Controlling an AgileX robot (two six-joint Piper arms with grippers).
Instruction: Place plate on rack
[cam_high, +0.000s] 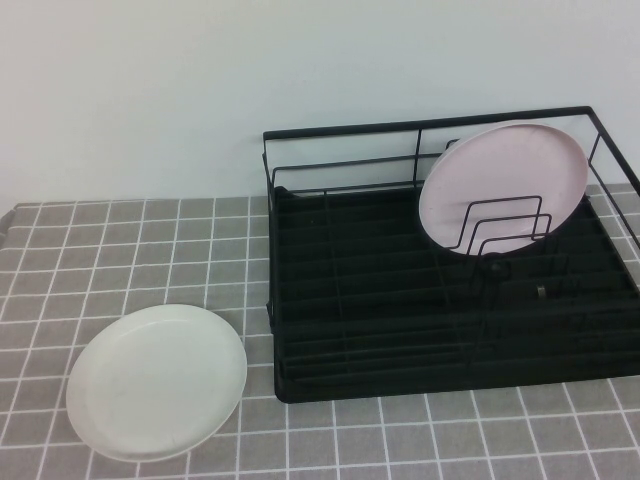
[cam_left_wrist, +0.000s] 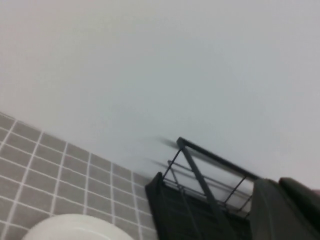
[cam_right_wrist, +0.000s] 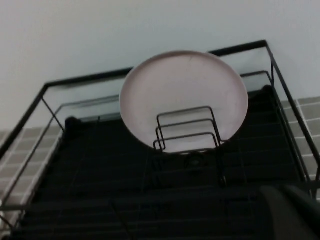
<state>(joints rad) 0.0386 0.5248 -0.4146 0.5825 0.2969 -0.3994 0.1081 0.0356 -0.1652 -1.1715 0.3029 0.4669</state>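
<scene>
The white plate (cam_high: 157, 381) lies flat on the counter (cam_high: 400, 440), near its front left, just beside the front left corner of the rack (cam_high: 400, 340) but apart from it. In the left wrist view only a sliver of its rim (cam_left_wrist: 75, 227) shows, with the rack's corner (cam_left_wrist: 195, 200) behind it.

The black wire rack sits on the right half of the gray tiled counter, against the pale wall (cam_high: 200, 90). Inside it, toward the back right, a pale pink plate (cam_high: 503, 185) stands tilted on edge, leaning back against the rear rail, with the upright wire dividers (cam_high: 505, 225) in front of its lower part. The right wrist view shows the same pink plate (cam_right_wrist: 183, 97) behind those dividers (cam_right_wrist: 187, 127).

Neither arm shows in the high view. A dark part of the left gripper (cam_left_wrist: 285, 210) fills a corner of its wrist view, and the right gripper (cam_right_wrist: 292, 212) likewise; both are fully closed and hold nothing.
</scene>
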